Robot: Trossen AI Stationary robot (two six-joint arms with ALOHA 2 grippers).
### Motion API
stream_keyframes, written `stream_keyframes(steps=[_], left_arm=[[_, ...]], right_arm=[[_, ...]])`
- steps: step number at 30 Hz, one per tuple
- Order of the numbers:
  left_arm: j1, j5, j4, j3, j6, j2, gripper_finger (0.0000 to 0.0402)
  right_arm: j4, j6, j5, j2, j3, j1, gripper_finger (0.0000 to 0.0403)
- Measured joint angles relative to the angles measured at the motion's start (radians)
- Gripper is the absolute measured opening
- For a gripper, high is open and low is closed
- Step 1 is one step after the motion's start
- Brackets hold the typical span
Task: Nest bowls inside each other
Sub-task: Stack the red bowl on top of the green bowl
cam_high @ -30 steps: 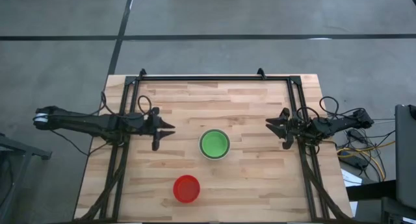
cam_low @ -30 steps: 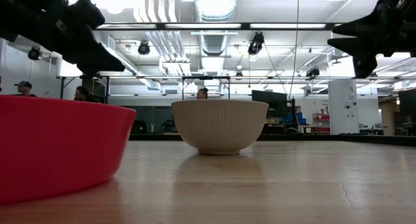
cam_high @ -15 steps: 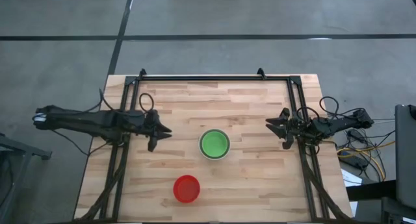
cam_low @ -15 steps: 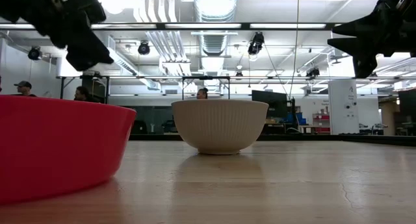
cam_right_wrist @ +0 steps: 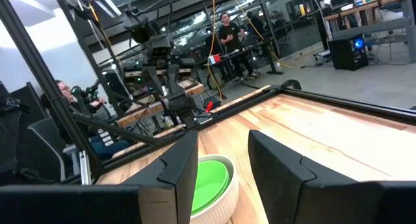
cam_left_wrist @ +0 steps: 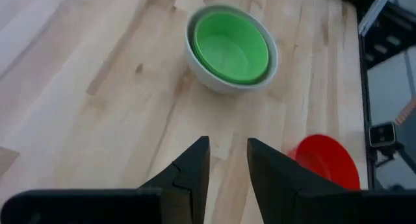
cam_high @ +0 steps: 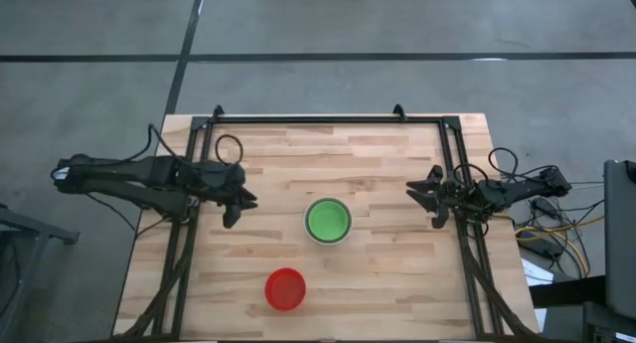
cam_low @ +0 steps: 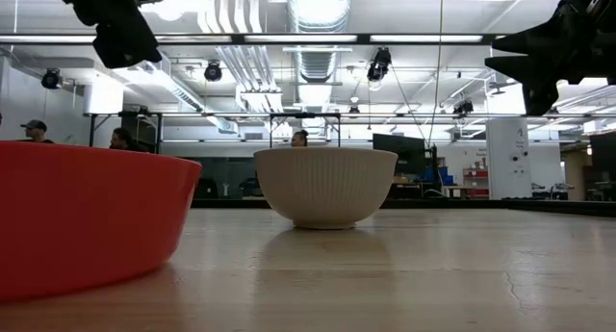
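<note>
High view: left gripper point(cam_high: 237, 199), jaws parted and empty, hovers beside the stacked white-and-green bowls point(cam_high: 327, 221), red bowl point(cam_high: 285, 289) beyond. Light, stiff and likely slick, it looks best pinched by its rim. Right gripper point(cam_high: 425, 196) waits, open.

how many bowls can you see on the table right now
3 distinguishable: an off-white bowl at the table's middle, a green bowl nested inside it, and a red bowl alone nearer the front edge. More green ones may be stacked hidden underneath.

The small round red plastic bowl point(cam_low: 82, 217) was cut off by the low view's left edge; the count of nested green bowls point(cam_high: 327, 220) could not be told.
</note>
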Motion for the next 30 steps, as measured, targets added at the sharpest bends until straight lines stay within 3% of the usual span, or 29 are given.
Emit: stream_keyframes(steps=[5, 17, 26, 30], left_arm=[[-0.057, 0.002, -0.021, 0.025, -0.055, 0.066, 0.0108], [-0.256, -0.057, 0.035, 0.039, -0.404, 0.224, 0.0108], [-0.309, -0.057, 0.051, 0.102, -0.649, 0.388, 0.0110], [-0.341, -0.036, 0.101, 0.115, -0.734, 0.454, 0.0128]], right_arm=[[0.000, 0.000, 0.000, 0.000, 0.000, 0.000, 0.0132], [0.000, 0.000, 0.000, 0.000, 0.000, 0.000, 0.0132], [0.000, 0.000, 0.000, 0.000, 0.000, 0.000, 0.0132], [0.000, 0.000, 0.000, 0.000, 0.000, 0.000, 0.0132]])
